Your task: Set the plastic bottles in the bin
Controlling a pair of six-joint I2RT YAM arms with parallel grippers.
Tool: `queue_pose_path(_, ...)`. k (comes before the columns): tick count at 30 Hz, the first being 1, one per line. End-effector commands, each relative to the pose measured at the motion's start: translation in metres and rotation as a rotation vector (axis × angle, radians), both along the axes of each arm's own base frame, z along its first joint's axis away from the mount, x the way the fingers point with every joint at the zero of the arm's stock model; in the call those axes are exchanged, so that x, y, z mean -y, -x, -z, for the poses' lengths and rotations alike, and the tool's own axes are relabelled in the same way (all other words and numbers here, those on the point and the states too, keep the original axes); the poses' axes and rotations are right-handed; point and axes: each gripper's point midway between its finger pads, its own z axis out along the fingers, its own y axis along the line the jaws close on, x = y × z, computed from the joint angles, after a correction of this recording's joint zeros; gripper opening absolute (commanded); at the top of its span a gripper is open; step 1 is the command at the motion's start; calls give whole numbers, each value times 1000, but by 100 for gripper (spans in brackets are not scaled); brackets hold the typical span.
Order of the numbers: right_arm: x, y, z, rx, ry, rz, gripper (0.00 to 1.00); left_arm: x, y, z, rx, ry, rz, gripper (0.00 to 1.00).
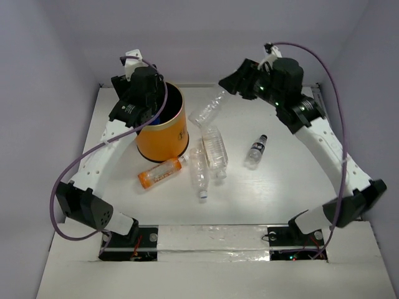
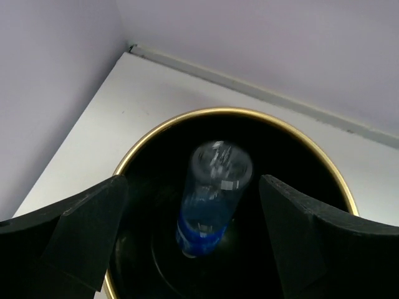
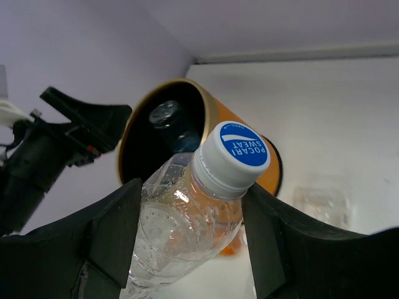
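We note: bottle in right gripper clear glossy plastic, cap ridged | bin rim under left gripper shiny gold, inside black.

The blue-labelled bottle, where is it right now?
The blue-labelled bottle is inside the orange bin, far left in the top view; the left wrist view shows it in the black interior, beneath the open left gripper.

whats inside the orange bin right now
One clear bottle with a blue label, roughly on end and slightly blurred, is inside the bin. The black interior around it is too dark to tell whether anything else lies at the bottom.
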Motion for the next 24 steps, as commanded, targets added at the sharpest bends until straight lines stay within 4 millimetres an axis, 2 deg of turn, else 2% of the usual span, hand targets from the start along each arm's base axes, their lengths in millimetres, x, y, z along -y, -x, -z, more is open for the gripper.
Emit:
queue_pose_path(1, -33, -17, -50, 125, -27, -9, 55, -6, 21, -67, 202, 105, 20, 85)
queue_pose_path(2, -51, -26, -40, 114, -6, -24, 55, -5, 24, -73, 214, 121, 35, 85)
queue_pose_path(3, -55, -29, -61, 157, -23, -9, 55, -7, 32, -83, 238, 137, 39, 85)
queue_pose_path(4, -60, -32, -66, 167, -24, -7, 55, -7, 37, -86, 241, 152, 43, 85)
queue_pose_path(5, -71, -45, -54, 153, -1, -6, 55, -7, 41, -89, 246, 167, 54, 85)
queue_pose_path(6, -79, -46, -58, 165, 0, -8, 55, -7, 47, -94, 258, 186, 61, 84)
queue_pose_path(7, -76, -51, -76, 204, -15, 19, 55, -10, 58, -98, 265, 202, 64, 83)
queue_pose_path(8, -82, -55, -76, 219, 2, 30, 55, -7, 62, -99, 272, 242, 77, 82)
queue_pose_path(9, -95, -64, -63, 209, 25, 32, 55, -6, 66, -95, 265, 257, 85, 80)
queue_pose_path(10, -96, -71, -59, 213, 46, 63, 55, -7, 76, -95, 265, 273, 99, 79)
queue_pose_path(11, -98, -72, -69, 257, 65, 70, 55, -3, 79, -88, 247, 300, 117, 77)
queue_pose_path(12, -104, -75, -65, 267, 89, 72, 55, -1, 83, -85, 239, 313, 128, 76)
queue_pose_path(13, -118, -81, -47, 260, 138, 69, 55, -3, 93, -84, 229, 322, 140, 75)
queue_pose_path(14, -121, -82, -50, 302, 184, 71, 55, 3, 96, -76, 202, 331, 170, 73)
queue_pose_path(16, -130, -90, -29, 306, 264, 88, 56, 4, 111, -70, 178, 357, 198, 71)
queue_pose_path(19, -143, -89, -17, 350, 354, 88, 58, 12, 129, -42, 92, 387, 253, 70)
queue_pose_path(20, -153, -87, -8, 365, 395, 67, 62, 18, 134, -35, 63, 402, 285, 70)
queue_pose_path(22, -163, -83, -8, 389, 411, 54, 70, 25, 145, -14, 6, 418, 325, 68)
queue_pose_path(23, -165, -83, -8, 393, 407, 47, 81, 32, 150, -7, -23, 433, 369, 68)
queue_pose_path(24, -170, -77, -9, 395, 395, 28, 85, 34, 154, 5, -55, 434, 376, 67)
